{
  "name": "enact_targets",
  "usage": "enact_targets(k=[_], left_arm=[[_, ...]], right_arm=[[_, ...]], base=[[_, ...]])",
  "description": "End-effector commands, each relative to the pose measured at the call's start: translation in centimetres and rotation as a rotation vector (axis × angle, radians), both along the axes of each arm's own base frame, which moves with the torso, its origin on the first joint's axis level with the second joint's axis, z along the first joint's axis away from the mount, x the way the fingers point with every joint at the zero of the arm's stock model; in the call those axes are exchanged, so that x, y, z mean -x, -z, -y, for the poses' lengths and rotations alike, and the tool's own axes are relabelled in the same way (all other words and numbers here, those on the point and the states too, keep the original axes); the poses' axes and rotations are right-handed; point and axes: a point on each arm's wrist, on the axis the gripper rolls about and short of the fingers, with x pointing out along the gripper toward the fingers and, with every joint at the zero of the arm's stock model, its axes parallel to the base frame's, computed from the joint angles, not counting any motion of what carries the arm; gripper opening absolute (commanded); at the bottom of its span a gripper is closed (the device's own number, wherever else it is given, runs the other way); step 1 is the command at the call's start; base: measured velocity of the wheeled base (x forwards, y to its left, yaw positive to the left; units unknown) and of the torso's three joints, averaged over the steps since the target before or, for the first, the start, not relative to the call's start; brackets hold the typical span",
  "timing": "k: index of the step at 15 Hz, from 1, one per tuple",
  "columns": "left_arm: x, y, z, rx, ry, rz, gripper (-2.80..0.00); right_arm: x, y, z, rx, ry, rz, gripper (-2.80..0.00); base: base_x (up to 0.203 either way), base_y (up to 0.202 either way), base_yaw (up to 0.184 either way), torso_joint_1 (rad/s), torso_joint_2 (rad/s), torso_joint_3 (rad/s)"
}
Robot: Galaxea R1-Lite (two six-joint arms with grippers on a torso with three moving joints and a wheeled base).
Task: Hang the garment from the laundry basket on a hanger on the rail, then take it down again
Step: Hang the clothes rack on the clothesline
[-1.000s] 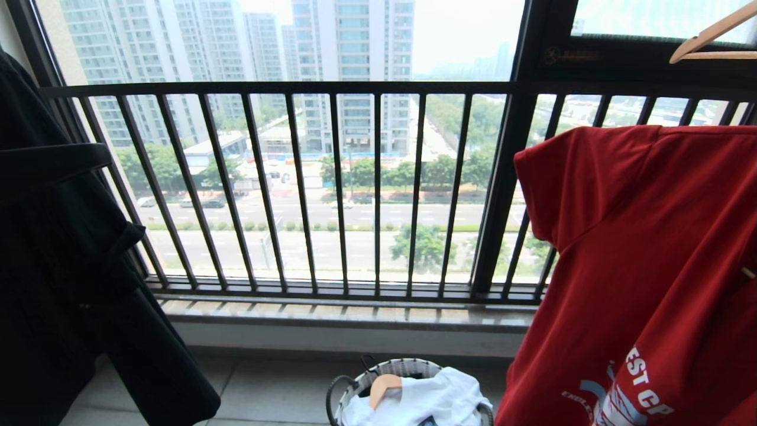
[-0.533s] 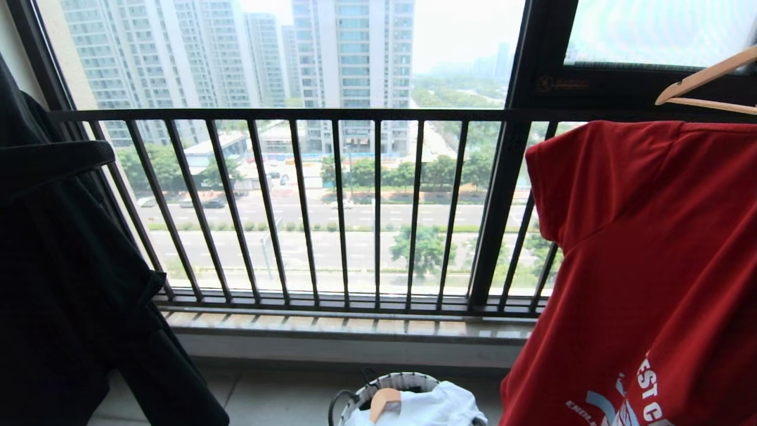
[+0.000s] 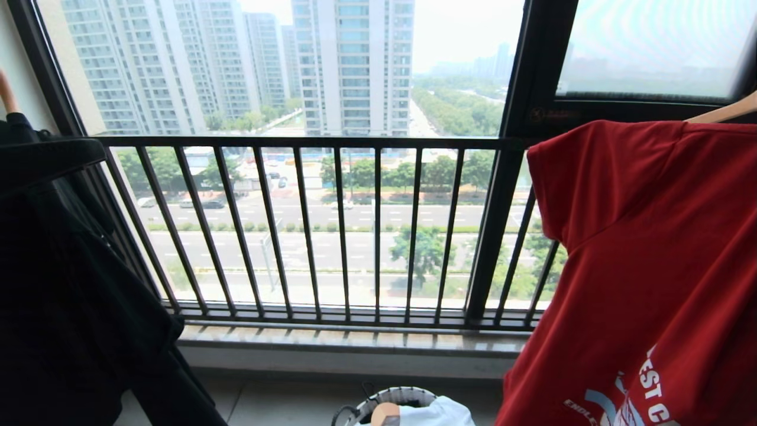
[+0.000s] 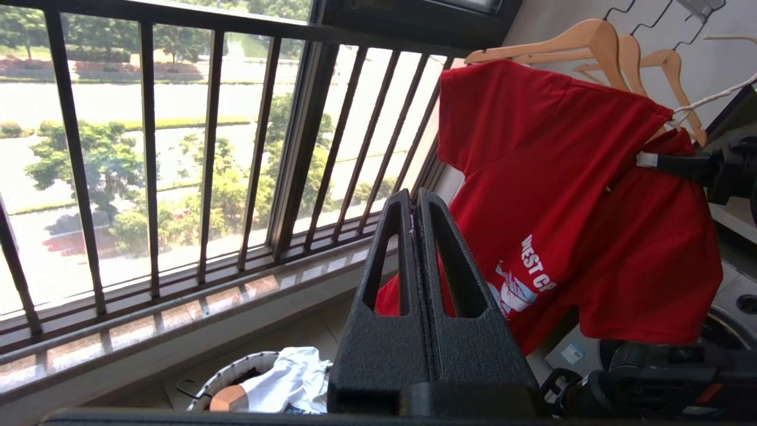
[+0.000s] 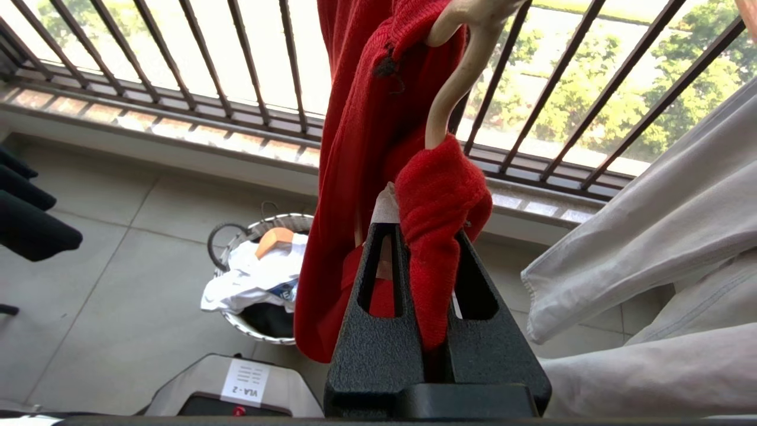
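The red short-sleeved T-shirt with white "WEST COAST" lettering fills the right side of the head view, draped on a thin white wire hanger. In the right wrist view the right gripper is clenched on a fold of its red fabric and the hanger's wire. The left gripper is clenched on nothing. The small round white-rimmed laundry basket sits at bottom centre, holding white cloth.

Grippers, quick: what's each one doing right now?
Left gripper: shut, holding nothing, out in front of the window railing.
Right gripper: shut on the red T-shirt, with the hanger right there.
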Motion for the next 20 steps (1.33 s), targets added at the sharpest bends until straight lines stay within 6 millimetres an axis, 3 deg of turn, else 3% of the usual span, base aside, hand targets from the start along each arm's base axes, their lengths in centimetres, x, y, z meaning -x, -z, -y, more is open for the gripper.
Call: enact_targets(k=[1,9,16,20], left_arm=[[0.1,0.0,0.0,0.001,0.005,0.000,-2.80],[0.4,-0.1,-0.1,0.004,0.013,0.009,-2.80],[0.5,0.0,-0.1,0.003,0.012,0.011,-2.80],[0.2,0.2,0.0,0.000,0.014,-0.003,-2.80]], right_arm=[[-0.1,0.2,0.0,0.002,-0.002,-0.010,-2.80],[0.0,0.2,0.0,0.001,-0.007,-0.006,-2.80],[-3.2,0.0,0.0,0.164,0.067,-0.098,-2.80],[-3.8,-1.0,-0.1,0.239,0.028,-0.145,-2.80]], base=[[0.000,0.000,0.000,0.279,-0.62,-0.340],[0.000,0.000,0.000,0.154,-0.32,-0.172],[0.000,0.000,0.000,0.000,0.00,0.000],[0.000,0.000,0.000,0.000,0.00,0.000]])
